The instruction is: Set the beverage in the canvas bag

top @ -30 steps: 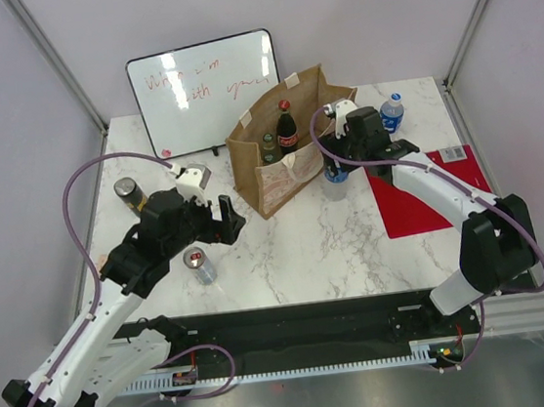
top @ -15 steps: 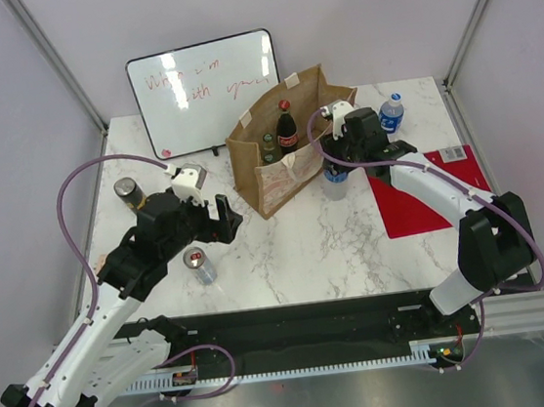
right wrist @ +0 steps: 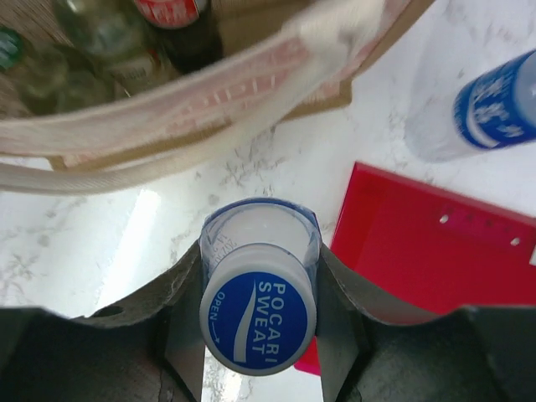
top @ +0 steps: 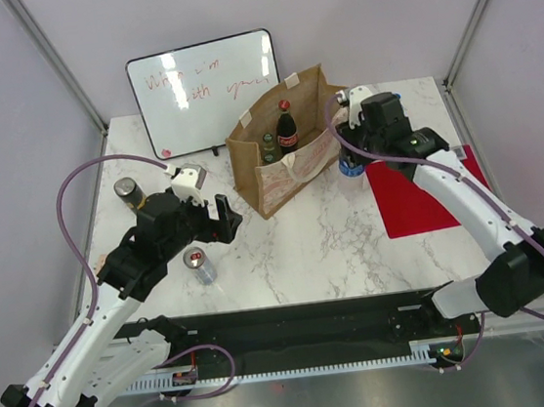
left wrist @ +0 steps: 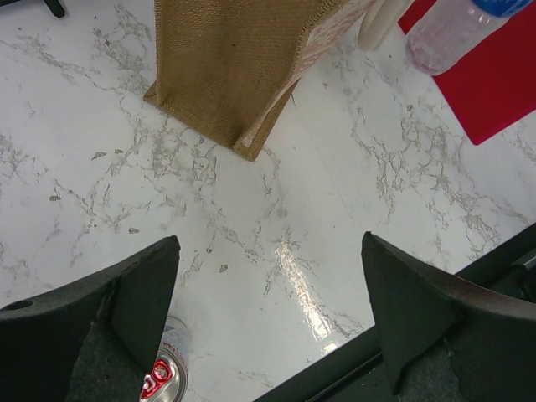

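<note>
I have the right gripper (right wrist: 260, 251) clamped on the Pocari Sweat bottle (right wrist: 258, 314).
Both fingers (right wrist: 180, 301) press its neck at lower centre of frame; my left gripper (left wrist: 268, 301) gapes wide, holding nothing.

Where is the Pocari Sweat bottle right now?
In the right wrist view, the Pocari Sweat bottle is between the fingers of the right gripper, beside the canvas bag, at the red mat's left edge.
</note>
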You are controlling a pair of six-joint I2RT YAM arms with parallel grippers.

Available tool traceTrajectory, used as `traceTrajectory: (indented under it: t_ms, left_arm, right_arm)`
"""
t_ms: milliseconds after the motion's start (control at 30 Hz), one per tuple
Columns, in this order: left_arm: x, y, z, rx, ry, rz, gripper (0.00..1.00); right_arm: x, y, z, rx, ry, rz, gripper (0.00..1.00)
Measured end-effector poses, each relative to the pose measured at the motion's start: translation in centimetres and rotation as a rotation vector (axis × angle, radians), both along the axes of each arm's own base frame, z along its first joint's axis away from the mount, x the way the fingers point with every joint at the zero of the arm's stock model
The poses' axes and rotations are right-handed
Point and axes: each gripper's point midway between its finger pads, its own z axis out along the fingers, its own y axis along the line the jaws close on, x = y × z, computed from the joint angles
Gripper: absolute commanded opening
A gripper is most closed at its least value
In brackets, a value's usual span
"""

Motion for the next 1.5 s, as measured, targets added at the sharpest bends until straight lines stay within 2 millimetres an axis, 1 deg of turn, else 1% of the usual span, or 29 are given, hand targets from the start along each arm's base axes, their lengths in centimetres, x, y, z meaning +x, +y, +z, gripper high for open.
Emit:
traceTrajectory:
  t_ms: [133,200,233,367,400,433,533,567,600,633,667,733,767,833,867,967,1000,1033,1067,1133,1433,1500]
  left_arm:
    - [0.0,0.0,0.0,0.000,0.000,0.000,0.96]
    - [0.0,0.0,0.0,0.000,0.000,0.000,0.96]
    - [0.0,0.0,0.0,0.000,0.000,0.000,0.96]
    - [0.0,0.0,0.0,0.000,0.000,0.001,0.96]
    - [0.0,0.0,-0.1,0.001,0.000,0.001,0.96]
    - [0.0,0.0,-0.1,0.001,0.001,0.001,0.96]
    - [0.0,0.0,-0.2,0.003,0.003,0.001,0.96]
    - [0.0,0.0,-0.3,0.003,0.003,0.002,0.96]
    - [0.0,0.1,-0.3,0.004,0.004,0.003,0.96]
    - [0.0,0.1,-0.3,0.006,0.004,0.004,0.96]
    - [0.1,0.1,-0.4,0.007,0.004,0.007,0.96]
    - [0.1,0.2,-0.4,0.008,0.004,0.008,0.96]
    - [0.1,0.2,-0.4,0.009,0.004,0.009,0.96]
    - [0.1,0.2,-0.4,0.011,0.003,0.014,0.96]
    - [0.2,0.2,-0.4,0.011,0.003,0.014,0.96]
    - [0.2,0.2,-0.4,0.011,0.003,0.014,0.96]
    - [0.2,0.2,-0.4,0.011,0.003,0.014,0.96]
    - [0.1,0.2,-0.4,0.011,0.004,0.014,0.96]
    - [0.2,0.2,-0.4,0.011,0.003,0.014,0.96]
    - [0.2,0.2,-0.4,0.011,0.003,0.014,0.96]
    - [0.2,0.2,-0.5,0.013,0.006,0.014,0.96]
    - [0.2,0.2,-0.5,0.012,0.005,0.014,0.96]
  right_arm:
    - [0.4,0.2,6.7,0.054,-0.126,0.003,0.00]
    - [0.6,0.4,10.8,0.094,-0.201,0.003,0.00]
    - [0.6,0.5,12.4,0.112,-0.233,0.004,0.00]
    - [0.6,1.1,19.9,0.196,-0.374,0.023,0.00]
    - [0.6,1.3,21.4,0.214,-0.401,0.029,0.00]
    - [0.8,1.6,23.3,0.238,-0.440,0.038,0.00]
    - [2.0,2.4,26.2,0.285,-0.519,0.051,0.00]
    - [2.5,2.7,26.4,0.292,-0.530,0.055,0.00]
    - [3.3,3.1,26.4,0.299,-0.535,0.058,0.00]
    - [4.3,3.6,25.8,0.299,-0.529,0.060,0.00]
    - [5.3,4.1,25.1,0.297,-0.517,0.061,0.00]
    - [7.8,5.2,23.0,0.286,-0.481,0.064,0.00]
    - [9.3,5.8,21.4,0.277,-0.454,0.063,0.00]
    - [12.1,6.8,17.6,0.248,-0.391,0.060,0.00]
    - [13.3,7.0,15.7,0.223,-0.366,0.049,0.00]
    - [15.3,7.1,10.8,0.156,-0.285,0.029,0.00]
    - [15.7,6.9,9.5,0.130,-0.264,0.023,0.00]
    - [15.9,6.8,8.7,0.112,-0.251,0.020,0.00]
    - [15.9,6.6,8.0,0.099,-0.240,0.016,0.00]
    - [15.9,6.5,7.4,0.080,-0.232,0.017,0.00]
    - [16.7,6.6,7.2,0.075,-0.269,0.023,0.00]
    - [17.1,6.8,6.9,0.075,-0.271,0.023,0.00]
